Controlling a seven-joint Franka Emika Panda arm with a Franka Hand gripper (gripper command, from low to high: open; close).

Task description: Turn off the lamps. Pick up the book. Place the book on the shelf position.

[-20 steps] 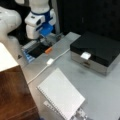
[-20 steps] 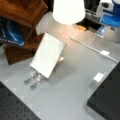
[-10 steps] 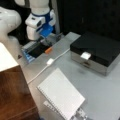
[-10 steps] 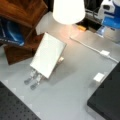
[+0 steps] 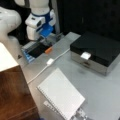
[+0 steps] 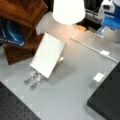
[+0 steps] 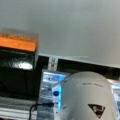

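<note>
The gripper [image 5: 46, 33] hangs well up at the far edge of the counter [image 5: 100, 87], over the dark gap between the counter and the robot's base frame; a small orange block [image 5: 48, 50] lies just beside the gap. In a front view the gripper [image 6: 110, 21] sits at the top right corner. Whether the jaws are wide or narrow cannot be told — the blue parts hide them, and the wrist view shows only a white rounded body [image 7: 86, 97], the orange block [image 7: 17, 42] and the grey counter [image 7: 75, 25].

The book [image 5: 61, 92] is well apart from the gripper, propped at a tilt on a small clear stand, untouched; in a front view the book [image 6: 48, 55] leans just beside the shelf position [image 6: 22, 27], the dark brown wood block. A lamp [image 6: 68, 11] is lit, its white shade glowing above the counter.

Between gripper and book runs a white cable with a small white plug [image 5: 50, 61]. A black flat box with a white tab [image 5: 96, 51] stands to a front view's right of the book, near it but not touching. The shelf position [image 5: 13, 92] fills the bottom left corner in a front view.

Against the earlier frames nothing visibly differs — book, box, cable and gripper sit where they did.
</note>
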